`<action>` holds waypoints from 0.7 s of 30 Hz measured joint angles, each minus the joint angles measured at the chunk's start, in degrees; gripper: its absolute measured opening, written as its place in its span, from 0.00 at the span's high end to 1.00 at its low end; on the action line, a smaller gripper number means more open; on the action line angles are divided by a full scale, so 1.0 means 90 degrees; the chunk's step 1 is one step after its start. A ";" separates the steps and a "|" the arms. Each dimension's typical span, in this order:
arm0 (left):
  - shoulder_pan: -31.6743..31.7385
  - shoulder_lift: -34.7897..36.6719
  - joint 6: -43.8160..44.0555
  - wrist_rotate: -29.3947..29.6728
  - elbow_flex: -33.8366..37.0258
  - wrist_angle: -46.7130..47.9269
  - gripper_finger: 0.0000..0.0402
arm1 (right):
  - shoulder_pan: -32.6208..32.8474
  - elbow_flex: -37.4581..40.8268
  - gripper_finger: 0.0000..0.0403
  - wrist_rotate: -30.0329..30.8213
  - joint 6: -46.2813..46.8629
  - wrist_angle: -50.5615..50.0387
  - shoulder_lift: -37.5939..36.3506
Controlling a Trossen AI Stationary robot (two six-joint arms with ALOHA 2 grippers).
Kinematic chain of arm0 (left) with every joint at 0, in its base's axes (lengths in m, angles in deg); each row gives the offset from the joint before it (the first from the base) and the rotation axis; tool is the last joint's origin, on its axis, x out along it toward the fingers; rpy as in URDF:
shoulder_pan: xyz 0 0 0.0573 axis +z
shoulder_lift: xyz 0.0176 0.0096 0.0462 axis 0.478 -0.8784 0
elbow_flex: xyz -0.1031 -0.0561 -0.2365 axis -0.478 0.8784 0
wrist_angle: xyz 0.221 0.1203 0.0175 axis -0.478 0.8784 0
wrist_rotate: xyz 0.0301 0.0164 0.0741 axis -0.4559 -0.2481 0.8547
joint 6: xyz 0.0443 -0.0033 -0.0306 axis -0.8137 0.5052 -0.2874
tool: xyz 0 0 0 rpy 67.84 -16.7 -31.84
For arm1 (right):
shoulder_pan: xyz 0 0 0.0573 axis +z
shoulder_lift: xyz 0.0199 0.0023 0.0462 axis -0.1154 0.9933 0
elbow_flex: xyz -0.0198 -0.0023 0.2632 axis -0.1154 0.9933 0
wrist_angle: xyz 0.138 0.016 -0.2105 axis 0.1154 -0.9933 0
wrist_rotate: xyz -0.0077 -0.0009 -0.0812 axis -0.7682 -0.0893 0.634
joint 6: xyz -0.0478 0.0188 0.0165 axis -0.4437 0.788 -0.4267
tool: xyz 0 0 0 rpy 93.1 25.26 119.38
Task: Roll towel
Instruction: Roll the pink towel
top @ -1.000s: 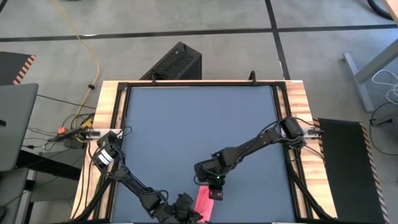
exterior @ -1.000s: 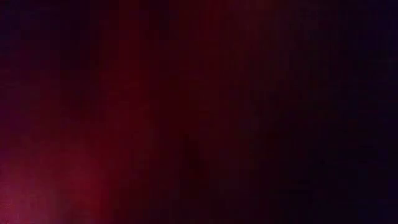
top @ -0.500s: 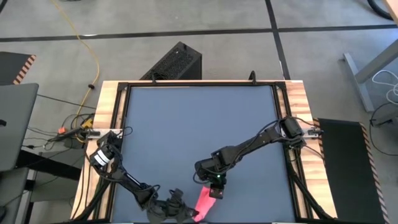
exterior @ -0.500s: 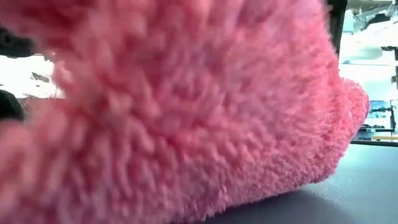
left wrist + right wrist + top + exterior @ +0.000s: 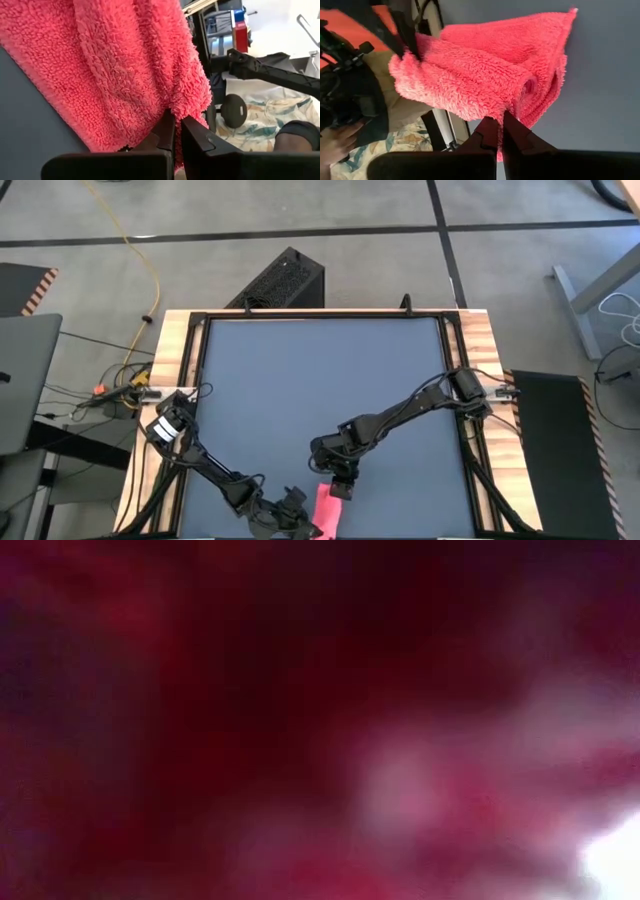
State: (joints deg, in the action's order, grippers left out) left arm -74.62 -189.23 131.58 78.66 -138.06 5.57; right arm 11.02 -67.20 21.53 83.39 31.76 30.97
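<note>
The left arm reaches from its base at the table's left side down to the near edge, its left gripper (image 5: pixel 305 523) lying low there with fingers (image 5: pixel 167 131) pinched together on the towel (image 5: pixel 326 508). The right arm stretches in from the right side, elbow bent, and the right gripper (image 5: pixel 338 486) seems clamped on the towel's far end, fingers (image 5: pixel 492 131) nearly touching.

Grey floor (image 5: pixel 330 220) with dark seams, a yellow cable (image 5: pixel 150 275), a black box (image 5: pixel 280 280).
</note>
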 joint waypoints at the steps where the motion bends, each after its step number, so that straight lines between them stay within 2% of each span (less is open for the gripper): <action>1: 0.0022 0.0002 0.0033 0.0003 0.0000 0.0037 1.00 | 0.0003 0.0007 0.94 0.0002 0.0005 0.0003 0.0009; 12: 0.0377 0.0027 0.0189 -0.0906 -0.0012 0.0353 1.00 | 0.0245 0.0001 0.94 0.0144 0.0306 0.0949 0.0298; 21: 0.0506 0.0056 0.0170 -0.1005 -0.0034 0.0793 1.00 | 0.0210 0.0005 0.94 0.0236 0.0294 0.0895 0.0284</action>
State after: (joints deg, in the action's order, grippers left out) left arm -70.07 -188.73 133.11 69.61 -138.37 12.71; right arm 12.91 -67.16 23.65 86.03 39.82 33.52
